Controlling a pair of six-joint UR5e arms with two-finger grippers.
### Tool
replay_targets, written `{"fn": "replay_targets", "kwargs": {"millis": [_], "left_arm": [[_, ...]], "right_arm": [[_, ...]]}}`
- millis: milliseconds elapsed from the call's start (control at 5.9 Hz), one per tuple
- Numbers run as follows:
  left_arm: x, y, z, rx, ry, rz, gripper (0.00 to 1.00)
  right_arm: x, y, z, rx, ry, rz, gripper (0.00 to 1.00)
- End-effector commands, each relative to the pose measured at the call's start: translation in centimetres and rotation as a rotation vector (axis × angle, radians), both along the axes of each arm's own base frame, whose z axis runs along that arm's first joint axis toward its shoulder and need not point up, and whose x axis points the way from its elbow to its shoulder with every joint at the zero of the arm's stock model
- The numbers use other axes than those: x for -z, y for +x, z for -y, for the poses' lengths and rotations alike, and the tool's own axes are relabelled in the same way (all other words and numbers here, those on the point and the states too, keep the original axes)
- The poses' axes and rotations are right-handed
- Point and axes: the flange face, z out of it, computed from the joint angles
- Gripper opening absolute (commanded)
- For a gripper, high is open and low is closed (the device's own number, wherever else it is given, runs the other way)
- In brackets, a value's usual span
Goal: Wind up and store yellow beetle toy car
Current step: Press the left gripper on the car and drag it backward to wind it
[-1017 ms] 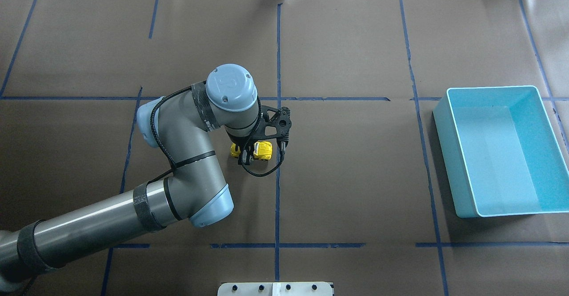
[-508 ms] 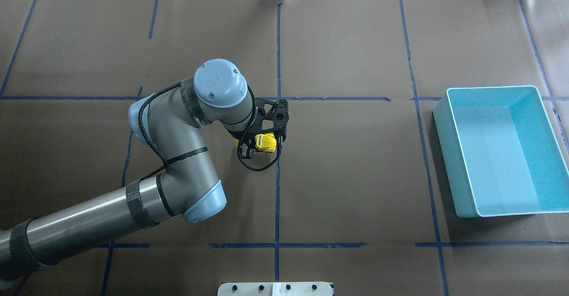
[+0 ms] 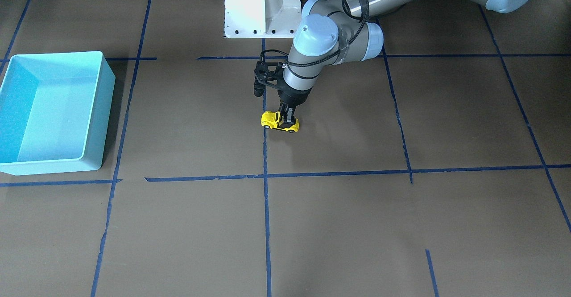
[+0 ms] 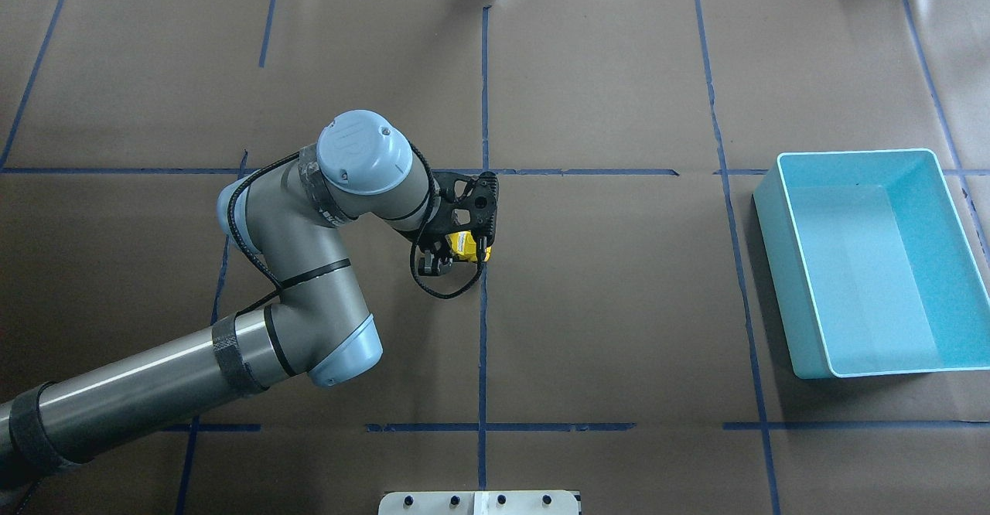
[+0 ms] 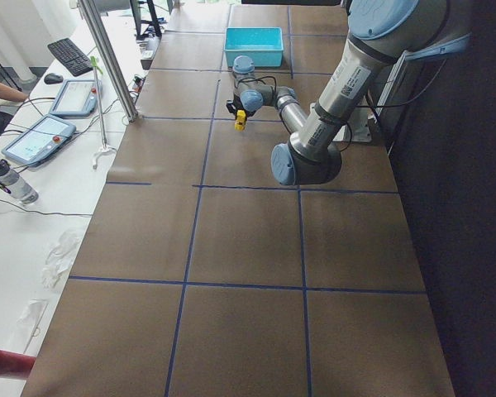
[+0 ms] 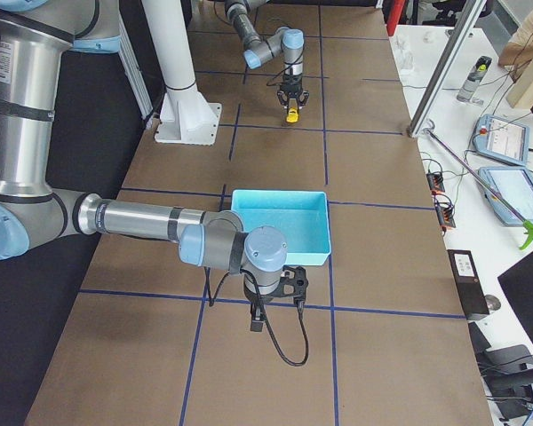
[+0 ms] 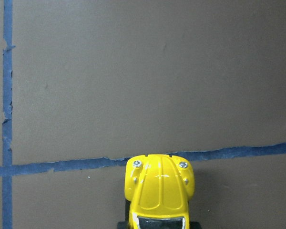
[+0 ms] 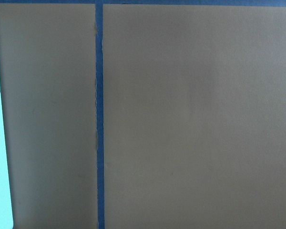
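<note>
Grasping yellow beetle toy car (image 3: 271,120): left pincer (image 3: 287,119) | right pincer (image 6: 257,324) open, empty

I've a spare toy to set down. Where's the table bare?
Bare: the wide stretch between the yellow beetle toy car and the light blue bin, and the far squares beyond the car. Crowded: around the left gripper, shut on the car, with its arm over the near-left squares; the right gripper hangs beside the bin's outer end.

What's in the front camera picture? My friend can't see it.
The left arm's claw pinches a yellow beetle toy car from above, just over a brown table. An empty light blue bin sits at the picture's left.
</note>
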Motion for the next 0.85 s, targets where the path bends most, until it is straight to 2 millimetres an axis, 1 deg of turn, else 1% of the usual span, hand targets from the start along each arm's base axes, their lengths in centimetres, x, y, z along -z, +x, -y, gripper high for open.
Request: {"fn": "replay_targets", "kwargs": {"millis": [0,508,678], "left_arm": [[-1.15,0.57,-0.3,-0.04,-0.023,-0.029,0.0],[-1.57,0.52,-0.04,-0.046,-0.015,-0.047,0.0],[-2.04,-0.2,0.61,-0.051,-0.022,-0.049,0.0]], "right_arm": [[-0.01,0.0,0.0,0.0,0.0,0.0,1.0],[-0.01,0.0,0.0,0.0,0.0,0.0,1.0],[-0.07,0.0,-0.08,0.001,-0.001,0.0,1.0]]}}
